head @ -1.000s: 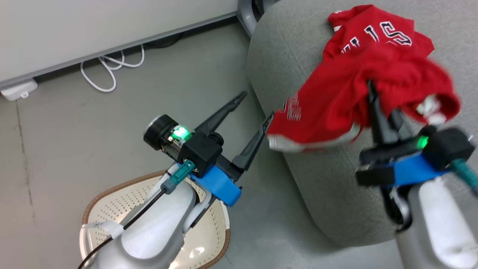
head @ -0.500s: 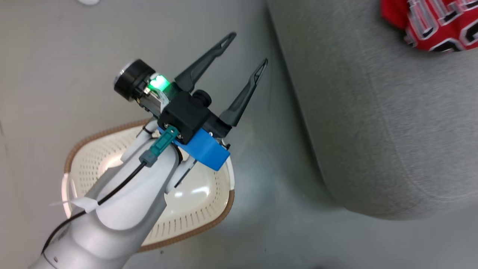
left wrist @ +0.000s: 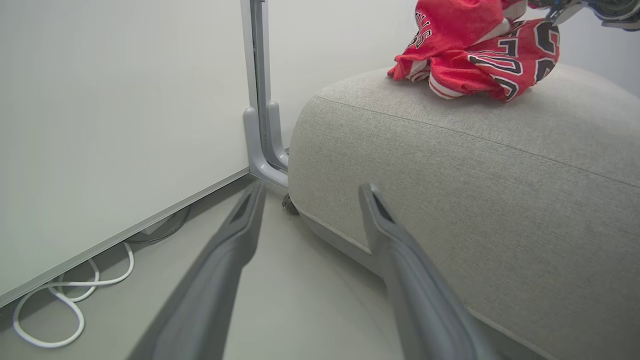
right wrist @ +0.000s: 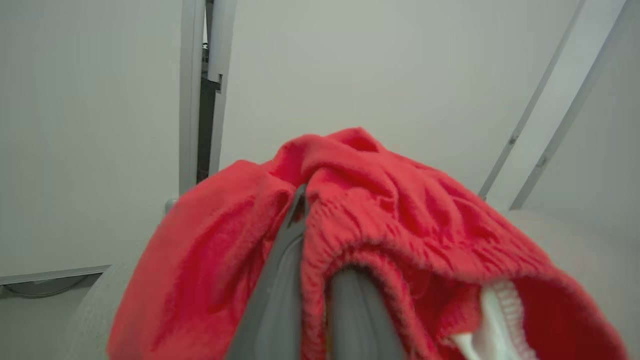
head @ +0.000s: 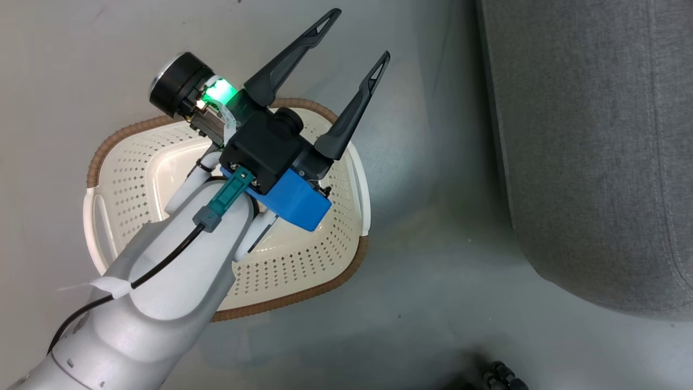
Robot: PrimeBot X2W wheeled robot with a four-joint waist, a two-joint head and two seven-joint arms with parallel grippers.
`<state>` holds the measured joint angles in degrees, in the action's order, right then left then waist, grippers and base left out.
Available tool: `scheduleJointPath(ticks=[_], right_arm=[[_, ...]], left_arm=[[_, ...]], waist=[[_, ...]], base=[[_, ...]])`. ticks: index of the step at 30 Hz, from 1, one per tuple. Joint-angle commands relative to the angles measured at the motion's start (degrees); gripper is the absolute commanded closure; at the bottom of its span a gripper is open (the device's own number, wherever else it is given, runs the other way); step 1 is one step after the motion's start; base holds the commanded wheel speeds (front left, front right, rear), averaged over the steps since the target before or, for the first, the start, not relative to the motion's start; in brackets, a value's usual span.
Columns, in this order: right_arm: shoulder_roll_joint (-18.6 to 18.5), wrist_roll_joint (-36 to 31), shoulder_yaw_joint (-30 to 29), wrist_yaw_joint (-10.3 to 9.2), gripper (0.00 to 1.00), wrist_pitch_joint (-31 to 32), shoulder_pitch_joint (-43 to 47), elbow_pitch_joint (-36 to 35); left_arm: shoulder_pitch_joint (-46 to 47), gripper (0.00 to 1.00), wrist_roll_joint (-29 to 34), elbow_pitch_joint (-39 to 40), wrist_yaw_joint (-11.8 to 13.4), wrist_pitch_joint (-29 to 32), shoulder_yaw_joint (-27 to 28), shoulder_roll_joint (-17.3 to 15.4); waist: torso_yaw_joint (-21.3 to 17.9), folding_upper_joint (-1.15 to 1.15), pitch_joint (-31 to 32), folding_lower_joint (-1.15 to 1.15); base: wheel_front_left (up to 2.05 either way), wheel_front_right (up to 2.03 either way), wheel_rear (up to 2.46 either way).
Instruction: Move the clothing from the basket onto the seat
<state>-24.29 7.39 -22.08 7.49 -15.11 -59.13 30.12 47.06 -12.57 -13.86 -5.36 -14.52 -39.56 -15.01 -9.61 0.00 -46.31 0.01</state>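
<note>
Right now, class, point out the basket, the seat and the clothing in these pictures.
basket (head: 303, 260): head view, on its perforated inner wall.
seat (left wrist: 450, 175): left wrist view, on the cushion's grey side.
clothing (left wrist: 460, 30): left wrist view, on the upper red fold.

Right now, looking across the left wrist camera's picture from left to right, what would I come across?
White cable → grey upright post → grey seat, with the red clothing on top of it.

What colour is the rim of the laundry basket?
Brown, with a woven look; the laundry basket's rim shows best in the head view.
</note>
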Motion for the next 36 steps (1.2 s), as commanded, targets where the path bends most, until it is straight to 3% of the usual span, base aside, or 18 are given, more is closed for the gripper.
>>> scheduleJointPath(ticks=[1, 7, 8, 9, 19, 25, 29, 36], right_arm=[[0.49, 0.58, -0.27, 0.01, 1.00, -0.06, 0.65, 2.06], [1.79, 1.84, -0.33, 0.01, 1.00, -0.05, 2.88, 9.57], [1.80, 1.87, -0.31, 0.01, 0.58, -0.05, 3.06, 9.80], [1.93, 2.03, -0.28, 0.01, 0.00, -0.05, 3.55, 9.91], [4.32, 3.82, 2.75, 0.01, 0.00, -0.05, 14.03, 7.04], [6.72, 1.86, 3.68, 0.01, 0.00, -0.05, 23.46, -0.50], [9.84, 0.65, 7.13, 0.02, 0.00, -0.05, 29.02, -7.98], [12.48, -0.29, 14.14, 0.02, 0.00, -0.05, 33.05, -14.21]], left_arm=[[0.46, 0.00, 0.22, -0.11, 0.12, -0.33, -0.02, -0.08], [0.16, 0.00, -0.22, -0.72, 0.16, -0.50, -0.15, -0.04], [0.07, 0.00, -0.24, -0.77, 0.23, -0.53, -0.12, -0.04], [-0.08, 0.00, -0.31, -0.86, 0.30, -0.54, -0.12, -0.03], [-3.28, 0.00, -1.73, -1.95, 0.82, -0.76, 0.92, 1.10], [-7.28, 0.00, -2.56, -1.22, 1.49, -0.74, 3.72, 2.22], [-11.73, 0.00, -3.14, -0.83, 1.89, -0.75, 7.46, 2.93], [-17.26, 0.00, -2.94, 0.12, 1.82, -0.74, 11.86, 3.71]], waist=[[0.10, 0.00, -0.01, -0.01], [-0.02, 0.00, 1.21, -0.01], [-0.13, 0.00, 1.50, -0.01], [-0.23, 0.00, 1.87, -0.01], [-1.20, 0.00, 8.77, -0.01], [-0.22, 0.00, 15.02, -0.01], [1.30, 0.00, 20.17, -0.01], [3.89, 0.00, 25.52, -0.01]], base=[[0.00, 0.00, 0.00], [0.00, 0.00, 0.00], [0.00, 0.00, 0.00], [0.00, 0.00, 0.00], [0.00, 0.00, 0.00], [0.00, 0.00, 0.00], [0.00, 0.00, 0.00], [0.00, 0.00, 0.00]])
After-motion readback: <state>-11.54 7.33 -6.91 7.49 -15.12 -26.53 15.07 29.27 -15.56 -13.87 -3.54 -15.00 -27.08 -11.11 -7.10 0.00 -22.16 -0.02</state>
